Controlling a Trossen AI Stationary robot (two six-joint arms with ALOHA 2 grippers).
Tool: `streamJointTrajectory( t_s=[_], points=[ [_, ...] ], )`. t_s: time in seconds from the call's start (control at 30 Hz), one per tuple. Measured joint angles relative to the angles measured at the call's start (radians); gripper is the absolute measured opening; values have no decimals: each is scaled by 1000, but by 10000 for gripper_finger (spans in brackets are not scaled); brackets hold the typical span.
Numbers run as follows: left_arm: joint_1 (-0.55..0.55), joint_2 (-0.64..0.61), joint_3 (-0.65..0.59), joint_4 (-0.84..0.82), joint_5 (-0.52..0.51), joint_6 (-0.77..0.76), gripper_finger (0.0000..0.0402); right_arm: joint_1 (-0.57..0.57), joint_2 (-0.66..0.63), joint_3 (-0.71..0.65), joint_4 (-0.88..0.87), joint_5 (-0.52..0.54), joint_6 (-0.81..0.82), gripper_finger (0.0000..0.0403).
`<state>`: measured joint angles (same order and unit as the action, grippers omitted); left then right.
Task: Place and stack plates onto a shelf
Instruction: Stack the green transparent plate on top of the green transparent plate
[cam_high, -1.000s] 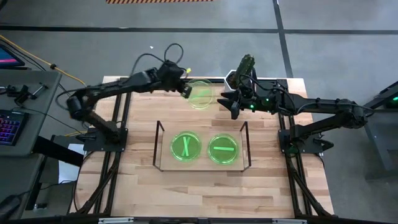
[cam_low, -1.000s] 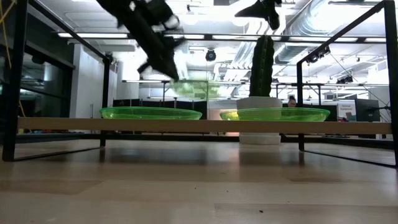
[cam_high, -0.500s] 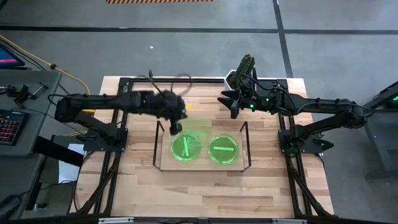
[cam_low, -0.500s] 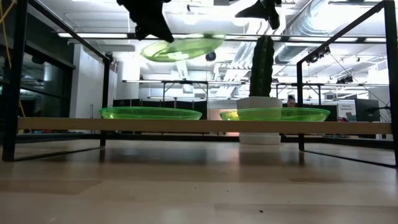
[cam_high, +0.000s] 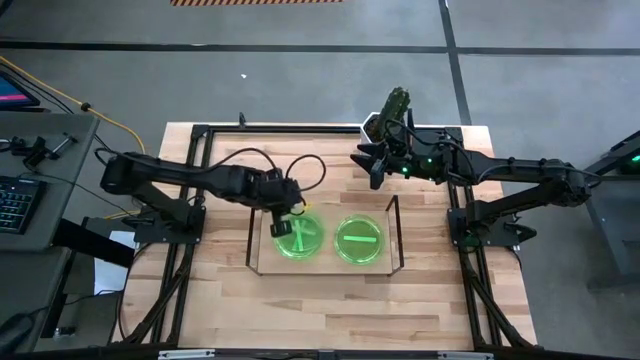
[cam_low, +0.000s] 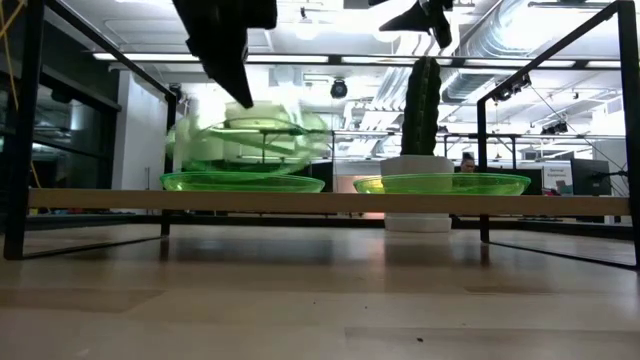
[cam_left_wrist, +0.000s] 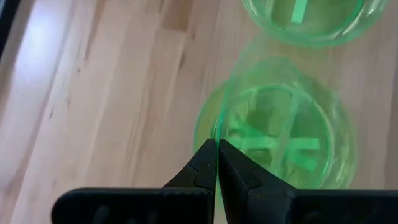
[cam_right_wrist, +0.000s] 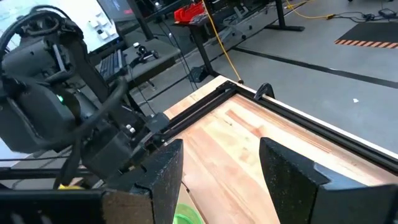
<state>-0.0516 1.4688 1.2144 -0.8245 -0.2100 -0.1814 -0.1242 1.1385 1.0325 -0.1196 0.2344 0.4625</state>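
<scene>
Shelf (cam_high: 256, 232) of thin dark wire with a wood-coloured top stood at the middle of the table (cam_high: 420, 300), the largest thing on it. Green plates lay on it: a left stack (cam_high: 297, 240) at about nine o'clock from the shelf's centre and a right plate (cam_high: 359, 240) at three o'clock. The left gripper (cam_high: 281, 227) hung over the left stack's nine-o'clock edge, its jaws pinched tight on the rim of another plate (cam_left_wrist: 273, 130). That held plate looked blurred in the low view, so whether it touched the stack beneath could not be told; it seemed just above it. The right gripper (cam_high: 368, 165) waited near the table's twelve o'clock edge, beside a potted cactus (cam_high: 393, 105), with its jaws half open and holding nothing.
</scene>
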Motion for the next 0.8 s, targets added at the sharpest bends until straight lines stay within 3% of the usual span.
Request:
streamJointTrajectory(
  t_s=[0.47, 0.6, 0.8],
  points=[
    [-3, 46, -3, 23, 31, -5, 0, 0, 0, 0, -11, 2, 0, 195],
    [0, 46, -3, 51, 105, 0, 1, 0, 0, 0, -11, 6, 0, 195],
    [0, 44, -3, 62, 155, -10, 37, 0, 1, 0, -11, 6, 0, 195]
  ],
)
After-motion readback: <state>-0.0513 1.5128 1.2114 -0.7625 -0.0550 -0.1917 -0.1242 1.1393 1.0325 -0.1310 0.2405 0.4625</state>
